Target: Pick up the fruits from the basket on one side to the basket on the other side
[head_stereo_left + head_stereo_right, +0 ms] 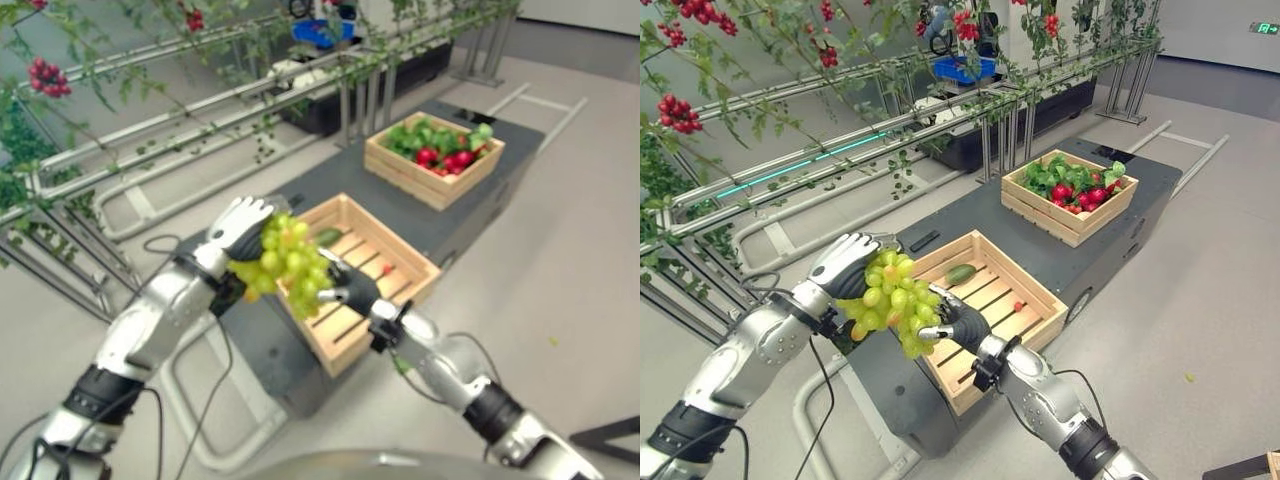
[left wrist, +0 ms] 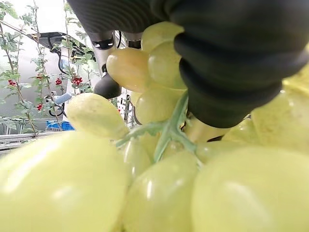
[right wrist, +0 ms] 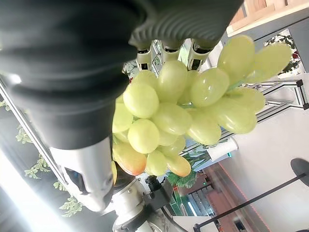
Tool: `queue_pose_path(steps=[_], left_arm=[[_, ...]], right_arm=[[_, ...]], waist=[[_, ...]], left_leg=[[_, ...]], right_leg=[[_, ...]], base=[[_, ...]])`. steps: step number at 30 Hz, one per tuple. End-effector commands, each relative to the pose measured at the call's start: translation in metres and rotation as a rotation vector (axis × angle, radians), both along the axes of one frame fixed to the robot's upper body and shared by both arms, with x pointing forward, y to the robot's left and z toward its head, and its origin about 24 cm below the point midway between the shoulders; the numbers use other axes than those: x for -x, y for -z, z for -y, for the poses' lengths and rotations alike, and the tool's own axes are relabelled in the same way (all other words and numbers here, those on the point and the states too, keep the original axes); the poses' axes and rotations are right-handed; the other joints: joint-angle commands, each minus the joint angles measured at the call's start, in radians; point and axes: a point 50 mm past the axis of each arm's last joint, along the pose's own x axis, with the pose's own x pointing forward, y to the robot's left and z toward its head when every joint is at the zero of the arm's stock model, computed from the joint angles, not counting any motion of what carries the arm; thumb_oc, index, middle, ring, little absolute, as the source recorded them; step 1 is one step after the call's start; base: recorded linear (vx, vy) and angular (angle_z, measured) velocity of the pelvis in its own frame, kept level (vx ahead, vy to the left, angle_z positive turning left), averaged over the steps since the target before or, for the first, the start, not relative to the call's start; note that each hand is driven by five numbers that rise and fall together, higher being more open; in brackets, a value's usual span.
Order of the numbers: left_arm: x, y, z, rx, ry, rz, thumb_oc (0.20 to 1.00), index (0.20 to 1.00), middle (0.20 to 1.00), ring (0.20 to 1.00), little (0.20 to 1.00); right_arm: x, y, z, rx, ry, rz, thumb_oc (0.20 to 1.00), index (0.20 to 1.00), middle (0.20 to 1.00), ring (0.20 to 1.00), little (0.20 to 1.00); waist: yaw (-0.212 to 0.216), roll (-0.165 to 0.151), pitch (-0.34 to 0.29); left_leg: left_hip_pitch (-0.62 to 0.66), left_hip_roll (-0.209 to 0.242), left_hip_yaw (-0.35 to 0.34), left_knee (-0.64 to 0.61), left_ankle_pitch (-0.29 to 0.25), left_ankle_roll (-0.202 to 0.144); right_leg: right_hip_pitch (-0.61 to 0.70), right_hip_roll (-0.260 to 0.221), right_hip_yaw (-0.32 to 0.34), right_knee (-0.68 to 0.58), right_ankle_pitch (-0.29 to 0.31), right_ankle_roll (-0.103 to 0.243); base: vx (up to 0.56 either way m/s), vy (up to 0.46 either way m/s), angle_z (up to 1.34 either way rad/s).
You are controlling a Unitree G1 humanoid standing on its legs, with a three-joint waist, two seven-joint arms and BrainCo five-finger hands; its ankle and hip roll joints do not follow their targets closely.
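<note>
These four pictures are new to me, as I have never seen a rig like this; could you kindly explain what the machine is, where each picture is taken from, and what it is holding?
It is a humanoid robot with two silver arms ending in fingered hands. The two wide pictures come from a stereo camera on its head, looking down at the work. The two close-ups come from cameras on its wrists, looking along each hand.

Before it stands a dark platform carrying two wooden crates. The near crate holds a small green fruit and a tiny red one. The far crate is full of red fruits and green leaves.

Between both hands hangs a bunch of green grapes, at the near crate's edge. The left hand cups it from one side, and the right hand is at the other, fingers spread open.
</note>
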Motion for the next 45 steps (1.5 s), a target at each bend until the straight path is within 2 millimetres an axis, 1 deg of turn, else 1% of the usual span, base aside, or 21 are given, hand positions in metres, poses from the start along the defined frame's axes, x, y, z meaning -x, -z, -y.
queue_pose_path(steps=[1,10,14,16,20,23,30,40,41,42,45], left_arm=[[-0.006,-0.034,0.0,0.025,0.012,0.153,0.2,0.2,0.2,0.2,0.2],[-0.006,-0.033,0.007,0.014,0.04,0.151,0.2,0.2,0.2,0.2,0.2],[-0.007,-0.032,0.009,0.016,0.043,0.146,0.2,0.2,0.2,0.2,0.2],[-0.008,-0.031,0.01,0.016,0.042,0.143,0.2,0.2,0.2,0.2,0.2],[-0.009,-0.031,0.012,0.019,0.052,0.138,0.2,0.2,0.2,0.2,0.2],[-0.009,-0.03,0.017,0.018,0.069,0.136,0.2,0.2,0.2,0.2,0.2],[-0.007,-0.027,0.021,0.035,0.091,0.116,0.2,0.2,0.2,0.2,0.2],[-0.008,-0.025,0.026,0.045,0.109,0.099,0.2,0.2,0.2,0.2,0.2],[-0.008,-0.025,0.028,0.045,0.113,0.097,0.2,0.2,0.2,0.2,0.2],[-0.009,-0.025,0.028,0.047,0.113,0.098,0.2,0.2,0.2,0.2,0.2],[-0.009,-0.024,0.027,0.053,0.103,0.096,0.2,0.2,0.2,0.2,0.2]], right_arm=[[-0.006,-0.051,-0.014,-0.138,-0.033,0.199,1.0,1.0,1.0,1.0,1.0],[-0.005,-0.058,-0.015,-0.169,-0.033,0.21,1.0,1.0,1.0,1.0,1.0],[-0.006,-0.06,-0.013,-0.145,-0.02,0.231,1.0,1.0,1.0,1.0,1.0],[-0.006,-0.064,-0.012,-0.131,-0.019,0.258,1.0,1.0,1.0,1.0,1.0],[-0.006,-0.069,-0.016,-0.125,-0.043,0.285,1.0,1.0,1.0,1.0,1.0],[-0.005,-0.076,-0.026,-0.143,-0.073,0.304,1.0,1.0,1.0,1.0,1.0],[-0.01,-0.088,-0.041,-0.177,-0.092,0.316,1.0,1.0,1.0,1.0,1.0],[-0.014,-0.094,-0.048,-0.185,-0.092,0.324,1.0,1.0,1.0,1.0,1.0],[-0.014,-0.095,-0.048,-0.192,-0.09,0.322,0.351,0.351,0.351,0.351,0.351],[-0.014,-0.095,-0.047,-0.195,-0.086,0.323,0.2,0.2,0.2,0.2,0.2],[-0.015,-0.094,-0.042,-0.2,-0.057,0.32,0.2,0.2,0.2,0.2,0.2]], waist=[[-0.003,-0.032,-0.014],[-0.005,-0.033,-0.011],[-0.008,-0.034,-0.011],[-0.009,-0.034,-0.009],[-0.009,-0.035,-0.008],[-0.005,-0.036,-0.009],[0.005,-0.038,-0.01],[0.011,-0.04,-0.011],[0.01,-0.041,-0.012],[0.01,-0.041,-0.011],[0.007,-0.041,-0.011]], left_leg=[[0.051,-0.065,0.018,0.029,-0.178,0.037],[0.051,-0.066,0.017,0.029,-0.177,0.038],[0.05,-0.067,0.017,0.029,-0.176,0.039],[0.049,-0.067,0.016,0.029,-0.177,0.039],[0.048,-0.067,0.017,0.031,-0.177,0.04],[0.049,-0.066,0.016,0.032,-0.178,0.04],[0.051,-0.066,0.015,0.03,-0.178,0.04],[0.055,-0.064,0.012,0.028,-0.179,0.041],[0.056,-0.064,0.012,0.028,-0.179,0.041],[0.056,-0.063,0.011,0.028,-0.179,0.041],[0.056,-0.063,0.011,0.027,-0.179,0.04]], right_leg=[[-0.002,-0.02,0.034,0.009,-0.085,0.042],[-0.004,-0.022,0.033,0.011,-0.083,0.042],[-0.006,-0.021,0.033,0.011,-0.082,0.042],[-0.008,-0.02,0.033,0.012,-0.081,0.042],[-0.008,-0.021,0.034,0.012,-0.082,0.041],[-0.006,-0.02,0.034,0.012,-0.083,0.039],[-0.004,-0.019,0.032,0.012,-0.084,0.038],[0.0,-0.018,0.027,0.012,-0.086,0.036],[0.001,-0.018,0.025,0.012,-0.086,0.036],[0.001,-0.018,0.025,0.012,-0.086,0.036],[0.001,-0.018,0.026,0.01,-0.086,0.035]], base=[[0.0,0.0,0.0],[0.0,0.0,0.0],[0.0,0.0,0.0],[0.0,0.0,0.0],[0.0,0.0,0.0],[0.0,0.0,0.0],[0.0,0.0,0.0],[0.0,0.0,0.0],[0.0,0.0,0.0],[0.0,0.0,0.0],[0.0,0.0,0.0]])
